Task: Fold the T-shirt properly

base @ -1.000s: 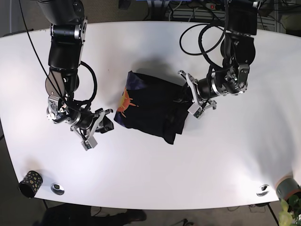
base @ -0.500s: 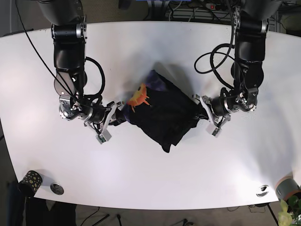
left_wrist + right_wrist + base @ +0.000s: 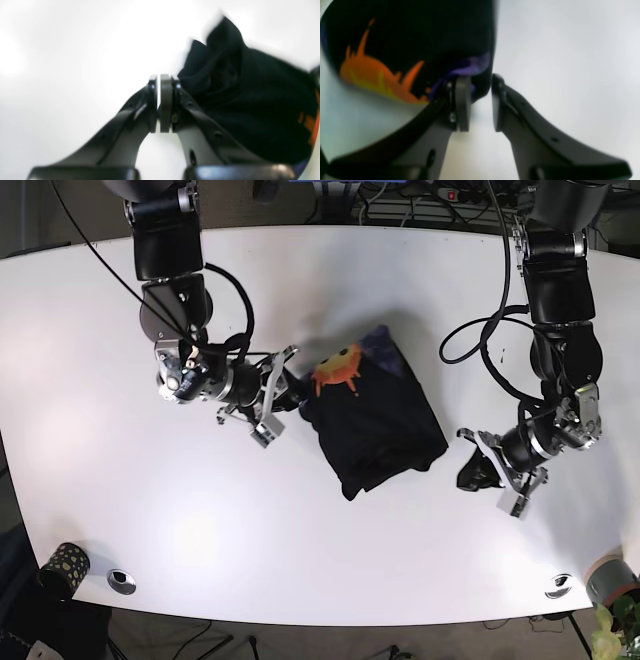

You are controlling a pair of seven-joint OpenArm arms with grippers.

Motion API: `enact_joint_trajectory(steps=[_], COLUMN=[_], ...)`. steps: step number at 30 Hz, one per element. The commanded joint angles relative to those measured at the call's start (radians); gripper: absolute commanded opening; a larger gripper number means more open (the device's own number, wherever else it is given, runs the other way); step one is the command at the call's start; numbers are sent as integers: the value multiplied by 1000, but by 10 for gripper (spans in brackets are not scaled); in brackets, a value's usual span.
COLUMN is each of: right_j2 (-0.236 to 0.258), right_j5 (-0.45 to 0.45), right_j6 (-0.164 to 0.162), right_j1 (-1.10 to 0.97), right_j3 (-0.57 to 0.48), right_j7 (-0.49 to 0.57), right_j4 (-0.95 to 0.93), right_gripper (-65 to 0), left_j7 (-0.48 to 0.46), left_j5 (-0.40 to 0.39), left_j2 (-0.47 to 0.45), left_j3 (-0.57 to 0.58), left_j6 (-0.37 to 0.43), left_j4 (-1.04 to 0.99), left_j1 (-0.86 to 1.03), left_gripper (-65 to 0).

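Note:
The T-shirt [image 3: 385, 425] is a black bunched bundle with an orange print [image 3: 340, 367], lying mid-table. My right gripper [image 3: 290, 392] is at its left edge. In the right wrist view the right gripper [image 3: 481, 82] has the shirt's black and purple hem [image 3: 480, 75] showing in part of the gap between its pads. My left gripper [image 3: 478, 470] is off the shirt's lower right corner, apart from it. In the left wrist view the left gripper [image 3: 158, 80] is shut with its pads nearly touching and nothing between them. There the T-shirt [image 3: 250, 100] lies just right of the right finger.
A black dotted cup [image 3: 62, 568] and a metal disc [image 3: 122, 581] sit at the white table's front left corner. Another disc [image 3: 560, 584] and a plant pot [image 3: 612, 582] are at the front right. Cables hang behind the back edge.
The right gripper has dragged the shirt's left edge rightward and back, and the bundle has turned. The left gripper has come off the shirt's right edge and moved toward the front right.

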Motion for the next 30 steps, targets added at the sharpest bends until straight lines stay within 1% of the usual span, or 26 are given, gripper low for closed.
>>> enact_joint_trajectory(steps=[1, 3, 4, 5, 6, 8, 9, 10, 12, 13, 17, 21, 23, 25, 27, 30], right_j2=[-26, -66, -76, -92, -109, -132, -133, -135, -136, -136, -133, -130, -121, -99, -95, -93], right_j5=[17, 14, 14, 14, 14, 14, 14, 14, 17, 19, 23, 23, 23, 25, 25, 25], right_j6=[9, 9, 9, 9, 9, 9, 9, 9, 9, 9, 9, 9, 9, 9, 9, 9], right_j1=[-3, -26, -30, -33, -35, -37, -37, -37, -37, -37, -53, -53, -56, -56, -56, -56], right_j3=[-27, -55, -67, -87, -112, -167, -202, -219, -250, -244, -190, -112, -82, -59, -47, -30], right_j7=[12, 3, 0, -6, -12, -25, -29, -29, -29, -29, -29, -29, -29, -29, -29, -29], right_j4=[60, 86, 87, 89, 90, 90, 90, 90, 100, 112, 147, 150, 150, 149, 149, 152], right_gripper=[-520, -520, -520, -520, -520, -520, -520, -520, -520, -520, -520, -520, -520, -520, -520, -520], left_j7=[32, 58, 61, 62, 62, 64, 61, 61, 58, 58, 58, 44, 30, 1, -31, -59], left_j5=[-14, -12, -12, -12, -12, -12, -15, -17, -14, -14, -12, -6, 18, 66, 109, 153], left_j2=[-6, -6, -6, -6, -4, -3, -1, 3, 40, 52, 72, 97, 98, 103, 115, 132], left_j3=[-25, -26, -26, -26, -25, -25, -25, -25, -25, -25, -19, 66, 97, 110, 117, 135], left_j6=[-5, -5, -1, 14, 32, 72, 94, 108, 147, 166, 223, 258, 269, 279, 283, 281], left_j4=[80, 126, 138, 150, 159, 182, 201, 210, 244, 265, 327, 348, 354, 353, 339, 282], left_j1=[-25, -25, -25, -23, -16, 14, 30, 41, 69, 84, 144, 165, 187, 204, 213, 224], left_gripper=[-639, -637, -635, -617, -585, -493, -428, -390, -293, -267, -226, -208, -204, -204, -204, -203])
